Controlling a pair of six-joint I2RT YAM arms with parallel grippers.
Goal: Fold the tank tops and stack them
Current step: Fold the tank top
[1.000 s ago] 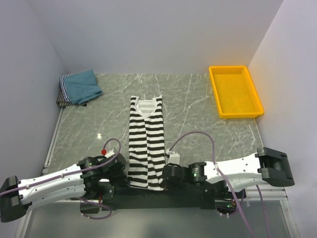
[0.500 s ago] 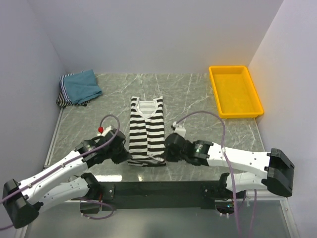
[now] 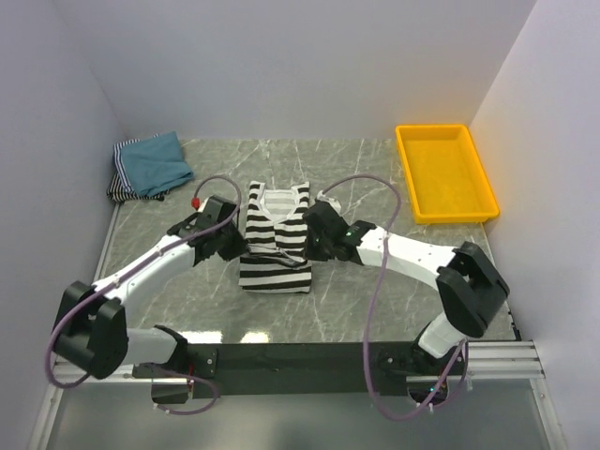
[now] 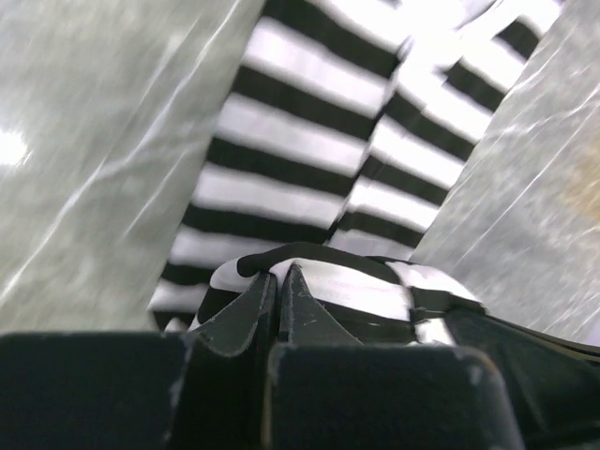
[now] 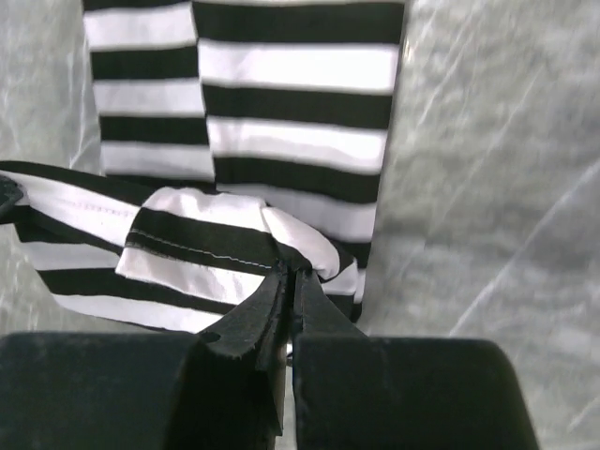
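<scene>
At the centre of the frame, the left claw [image 3: 234, 246] and right claw [image 3: 310, 244] are each clamped on a hem corner of the striped tank top [image 3: 275, 267]. They grip at opposite side edges, so the lower half doubles evenly over the upper. The garment lies lengthwise on the worktop [image 3: 375, 291], showing broad black-and-white bands, neckline farthest away. The teal tank top [image 3: 157, 159] rests folded at upper left, probably marking the stack.
</scene>
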